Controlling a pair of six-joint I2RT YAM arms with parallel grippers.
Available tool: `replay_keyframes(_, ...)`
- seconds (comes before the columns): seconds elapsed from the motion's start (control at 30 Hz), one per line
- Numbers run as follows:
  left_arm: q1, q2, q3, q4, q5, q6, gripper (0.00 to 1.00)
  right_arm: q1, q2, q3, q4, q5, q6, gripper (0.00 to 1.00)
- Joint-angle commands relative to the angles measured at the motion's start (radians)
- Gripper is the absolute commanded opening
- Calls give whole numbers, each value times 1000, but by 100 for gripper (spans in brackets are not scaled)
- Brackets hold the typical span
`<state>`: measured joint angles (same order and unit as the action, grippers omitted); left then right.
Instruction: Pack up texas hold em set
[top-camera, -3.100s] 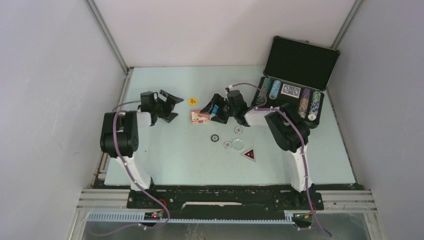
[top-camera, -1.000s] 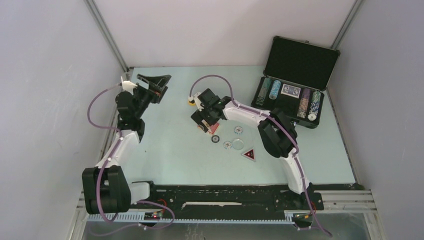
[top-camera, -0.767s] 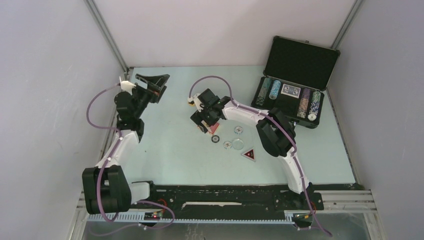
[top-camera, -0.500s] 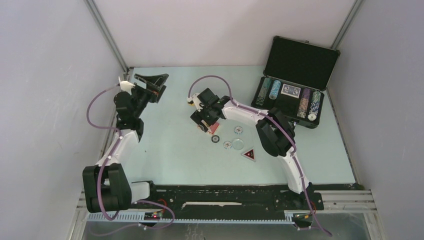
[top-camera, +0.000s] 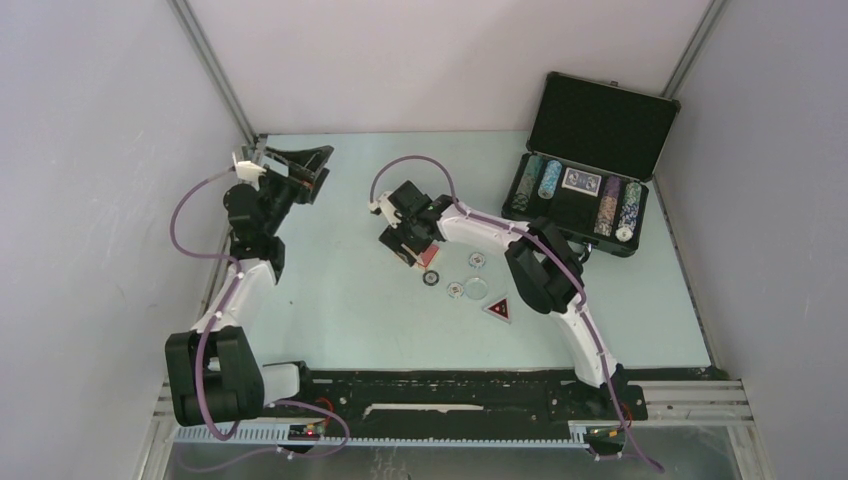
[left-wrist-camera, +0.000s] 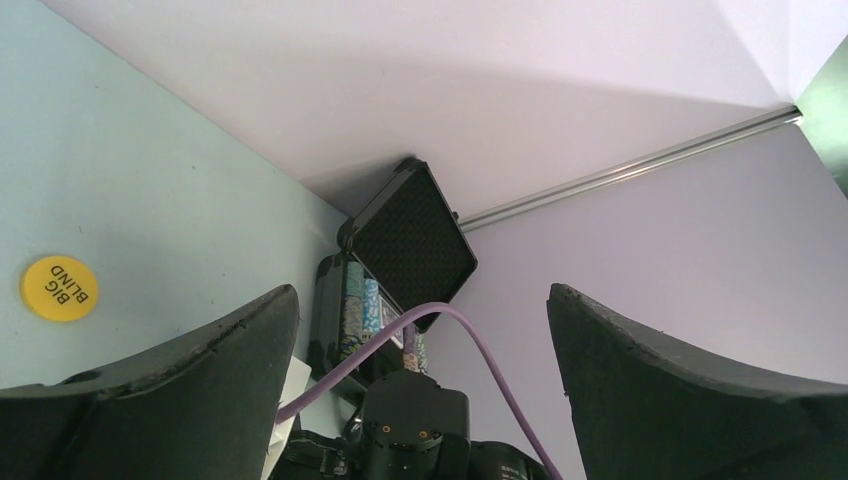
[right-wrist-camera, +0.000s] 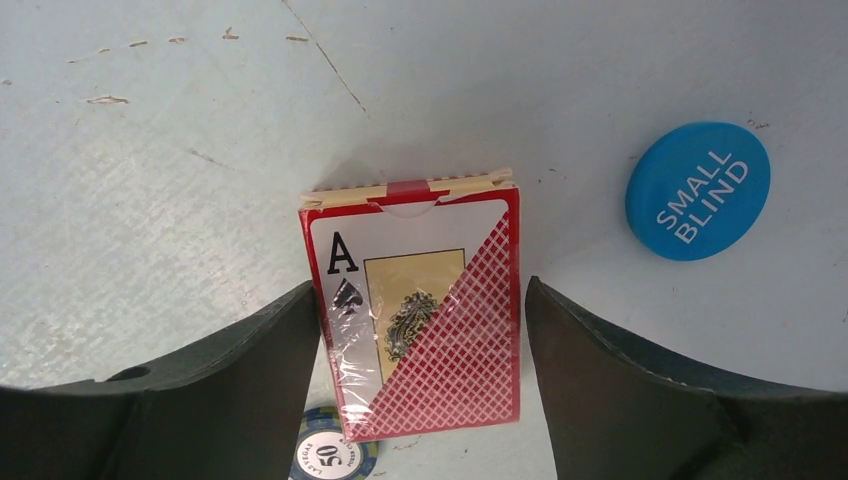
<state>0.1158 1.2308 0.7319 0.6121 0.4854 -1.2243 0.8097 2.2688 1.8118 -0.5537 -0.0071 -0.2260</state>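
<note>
Red cellophane-wrapped card deck (right-wrist-camera: 410, 310) lies on the pale counter (right-wrist-camera: 150, 150), right gripper (right-wrist-camera: 420, 290) straddling its long edges, spread barely wider, unclamped; left gripper (top-camera: 305, 170) gapes empty, upper left.

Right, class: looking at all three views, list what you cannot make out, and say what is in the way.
Top external: the card deck is partly hidden under the right gripper.
Top external: markings on the small discs are too small to read.
Right wrist: the 50 chip is cut off by the bottom edge.
Left wrist: the chip rows in the briefcase are partly hidden by the purple cable.
</note>
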Motion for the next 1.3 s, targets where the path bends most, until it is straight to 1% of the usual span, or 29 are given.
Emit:
replay_keyframes(0.0, 10, 0, -7, 40, 29, -7, 100, 5, 24, 59, -26, 33, -29, 82)
replay_keyframes(0.07, 13, 7, -2, 40, 35, -9, 100, 5, 26, 61, -32, 32, -28, 80)
replay_keyframes(0.13, 20, 22, 10, 40, 49, -11, 100, 5, 21, 63, -38, 25, -24, 74)
replay_keyframes(0.17, 24, 29, 15, 40, 58, -11, 100, 5, 20, 61, -39, 20, -20, 66)
replay_keyframes(0.23, 33, 38, 17, 40, 61, -10, 100, 2, 22, 84, -73, -30, -27, 44)
replay_keyframes(0.27, 39, 40, 18, 40, 61, -8, 100, 2, 27, 104, -99, -43, -24, 36)
replay_keyframes(0.3, 44, 47, 21, 40, 63, -3, 100, 1, 29, 120, -130, -45, -20, 34)
replay_keyframes(0.37, 51, 61, 31, 40, 71, 5, 100, 3, 5, 120, -159, -28, -16, 35)
replay_keyframes(0.43, 56, 70, 32, 40, 73, 2, 100, 3, -52, 91, -152, -20, -13, 35)
replay_keyframes(0.57, 56, 77, 34, 40, 72, 2, 100, -3, -205, 4, -119, 6, -66, 35)
replay_keyframes(0.63, 56, 74, 34, 41, 75, -9, 100, -14, -284, -39, -125, 58, -104, 36)
replay_keyframes(0.73, 55, 62, 28, 69, 94, -54, 100, -51, -417, -104, -149, 93, -130, 36)
replay_keyframes(0.8, 52, 56, 30, 116, 107, -76, 100, -67, -522, -190, -109, 123, -164, 36)
replay_keyframes(0.83, 47, 52, 30, 119, 106, -74, 100, -74, -575, -267, -72, 138, -207, 35)
replay_keyframes(0.9, 35, 48, 22, 120, 101, -78, 100, -92, -679, -377, 0, 173, -289, 31)
replay_keyframes(0.97, 14, 51, 26, 121, 105, -82, 100, -116, -745, -427, 28, 225, -345, 29)
replay_keyframes(1.13, -76, 43, 29, 126, 113, -88, 100, -261, -813, -426, -70, 231, -398, 31)
replay_keyframes(1.23, -108, 40, 24, 129, 114, -102, 100, -370, -822, -437, -105, 227, -435, 31)
replay_keyframes(1.27, -131, 45, 14, 142, 112, -116, 100, -406, -819, -439, -119, 205, -447, 31)
